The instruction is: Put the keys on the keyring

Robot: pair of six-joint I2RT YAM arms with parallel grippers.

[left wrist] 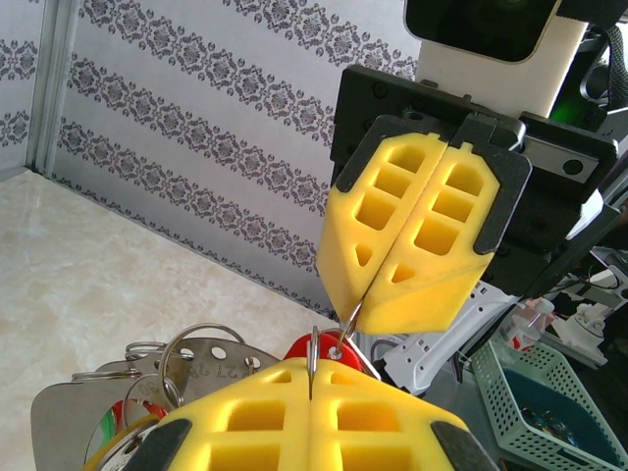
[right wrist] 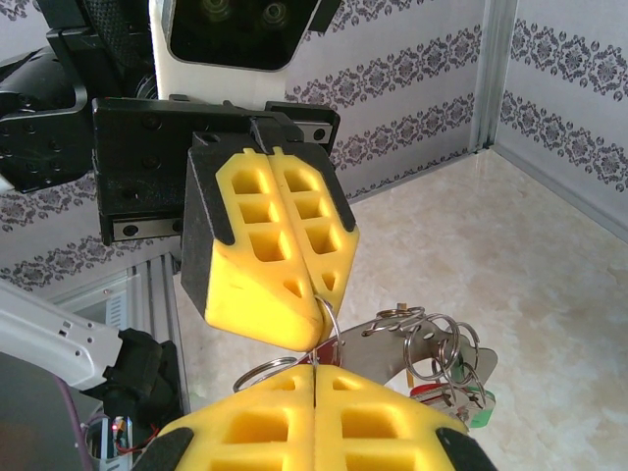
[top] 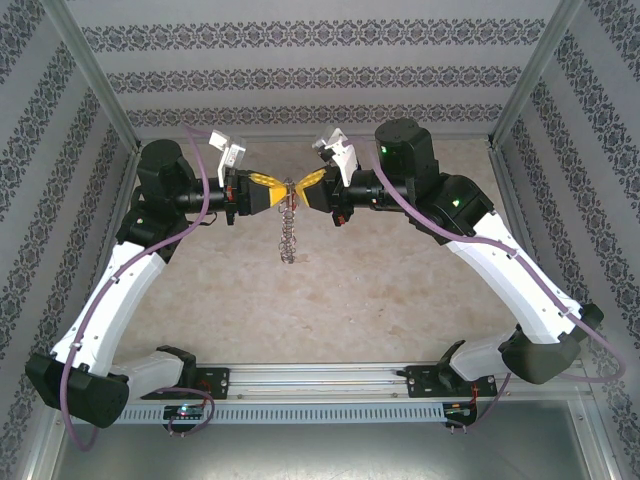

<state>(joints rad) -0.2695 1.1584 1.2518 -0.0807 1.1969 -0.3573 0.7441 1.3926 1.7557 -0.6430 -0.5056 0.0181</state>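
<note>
The top camera looks down from above and behind the arm bases [top: 188,378], far enough back to take in the whole table [top: 400,300] and back wall [top: 320,70]. The left wrist camera sits close behind its own fingers [left wrist: 245,432] and faces the right gripper [left wrist: 388,299] at very short range. The right wrist camera mirrors it, facing the left gripper [right wrist: 312,294]. All three views share the spot where the grippers meet at the keyring [top: 288,228].

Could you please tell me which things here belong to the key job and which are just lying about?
Job: keyring; keys; left gripper and right gripper, jaws of both shut on the keyring.
Lying about: basket; walls.
</note>
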